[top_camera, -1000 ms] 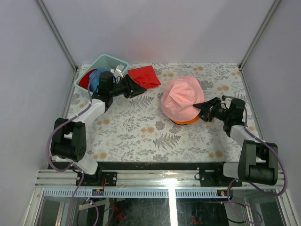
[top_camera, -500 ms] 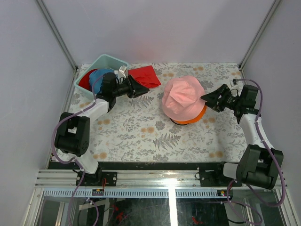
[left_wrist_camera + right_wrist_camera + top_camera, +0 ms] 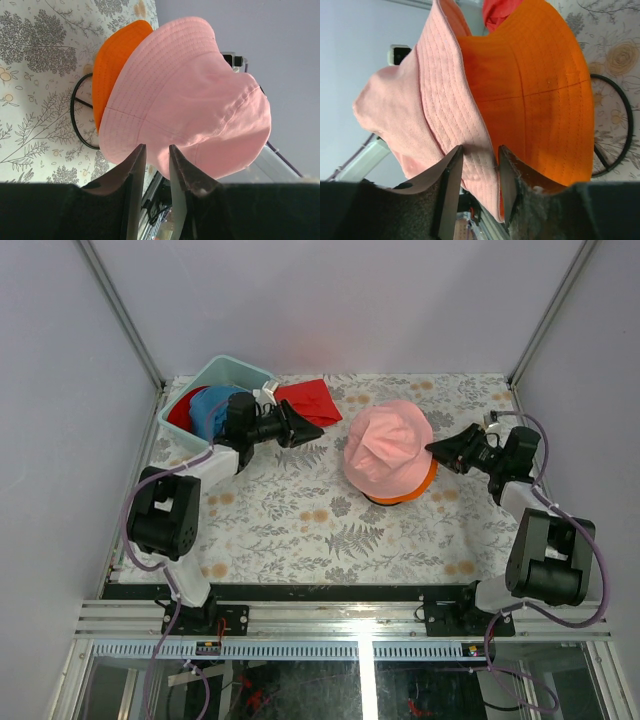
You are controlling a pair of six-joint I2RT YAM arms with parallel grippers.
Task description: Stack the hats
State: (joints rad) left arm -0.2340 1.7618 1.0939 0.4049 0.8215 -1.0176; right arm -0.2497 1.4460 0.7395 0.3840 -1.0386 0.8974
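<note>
The pink hat (image 3: 385, 445) sits tilted over the orange hat (image 3: 418, 486) on a black wire stand at the table's middle right. Both also show in the left wrist view, pink (image 3: 190, 95) and orange (image 3: 117, 55), and in the right wrist view, pink (image 3: 440, 95) and orange (image 3: 535, 85). The blue hat (image 3: 212, 406) and red hat (image 3: 179, 414) lie in the teal basket. My right gripper (image 3: 432, 451) is open, its tips (image 3: 479, 152) at the pink brim's right edge. My left gripper (image 3: 314, 430) is open and empty (image 3: 153, 150), left of the hats and apart from them.
The teal basket (image 3: 236, 365) stands at the back left corner. A flat red cloth (image 3: 310, 400) lies beside it, just behind my left gripper. The stand's black wire ring (image 3: 75, 117) rests on the floral tablecloth under the hats. Grey walls close in the back and sides.
My right gripper left the hats' lower right side, moved across, and now sits at the pink brim's right edge. My left gripper moved slightly right. The pink hat settled a little.
</note>
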